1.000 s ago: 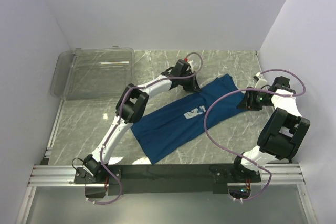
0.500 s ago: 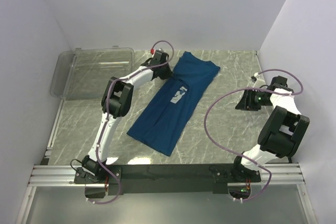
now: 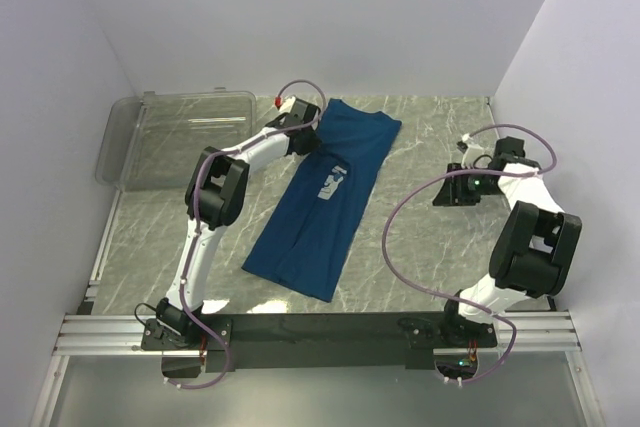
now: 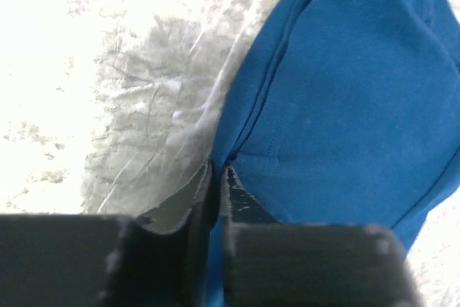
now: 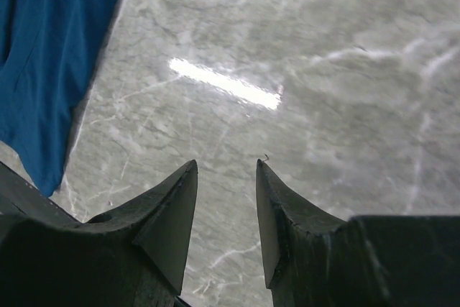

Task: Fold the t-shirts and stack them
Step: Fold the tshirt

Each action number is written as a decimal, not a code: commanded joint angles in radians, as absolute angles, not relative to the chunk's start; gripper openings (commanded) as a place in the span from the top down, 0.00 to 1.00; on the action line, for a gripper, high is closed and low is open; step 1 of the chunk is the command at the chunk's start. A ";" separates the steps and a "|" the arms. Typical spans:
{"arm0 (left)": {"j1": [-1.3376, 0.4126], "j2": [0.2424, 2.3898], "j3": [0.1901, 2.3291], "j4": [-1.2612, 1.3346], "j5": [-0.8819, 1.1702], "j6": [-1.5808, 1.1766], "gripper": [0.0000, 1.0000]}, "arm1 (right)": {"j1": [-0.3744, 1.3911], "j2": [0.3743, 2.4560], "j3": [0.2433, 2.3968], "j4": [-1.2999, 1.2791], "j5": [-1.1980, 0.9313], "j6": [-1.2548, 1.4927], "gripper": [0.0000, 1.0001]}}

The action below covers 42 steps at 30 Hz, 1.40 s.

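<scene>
Dark blue t-shirt [image 3: 318, 197] lies stretched out on the grey marble table [image 3: 420, 247], with the left gripper [image 4: 218, 177] clamped on its edge.
We see the shirt as one long strip running diagonally: one end sits at the back of the table and the other end points toward the arm bases. Its pale square print [image 3: 333, 179] faces up, nearer the back end. In the left wrist view the left fingers are pressed together on the fabric at the far left edge, where a stitched seam starts. The right gripper [image 5: 226, 192] sits on the right side, well apart from the shirt. Its jaws are partly apart with nothing between them, only bare marble below. We see the shirt's edge only at the left border of the right wrist view. A clear plastic bin [image 3: 180, 137] sits at the back left, apart from the shirt.
</scene>
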<state>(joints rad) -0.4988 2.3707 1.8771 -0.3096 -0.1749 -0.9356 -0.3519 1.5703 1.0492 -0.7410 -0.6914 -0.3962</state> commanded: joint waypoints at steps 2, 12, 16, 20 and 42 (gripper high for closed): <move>-0.499 2.324 2.002 -0.367 -0.181 -0.833 0.80 | -0.284 1.557 1.060 -0.696 -0.684 -0.364 0.55; -0.523 2.006 1.792 -0.212 -0.120 -0.661 0.36 | -0.181 1.539 1.065 -0.675 -0.712 -0.341 0.54; -0.551 1.829 1.614 -0.123 -0.124 -0.608 0.29 | -0.147 1.534 1.060 -0.673 -0.719 -0.345 0.54; -0.583 1.648 1.413 -0.098 -0.175 -0.563 0.22 | -0.120 1.525 1.039 -0.647 -0.741 -0.321 0.54; -0.601 0.644 0.661 -0.403 -0.235 -0.810 0.15 | 0.255 1.512 0.876 -0.376 -0.672 -0.037 0.51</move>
<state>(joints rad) -0.5991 0.6746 0.6964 -0.3496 -0.2371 -0.7521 0.2443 1.5085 0.8974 -0.4843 -0.7170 -0.1448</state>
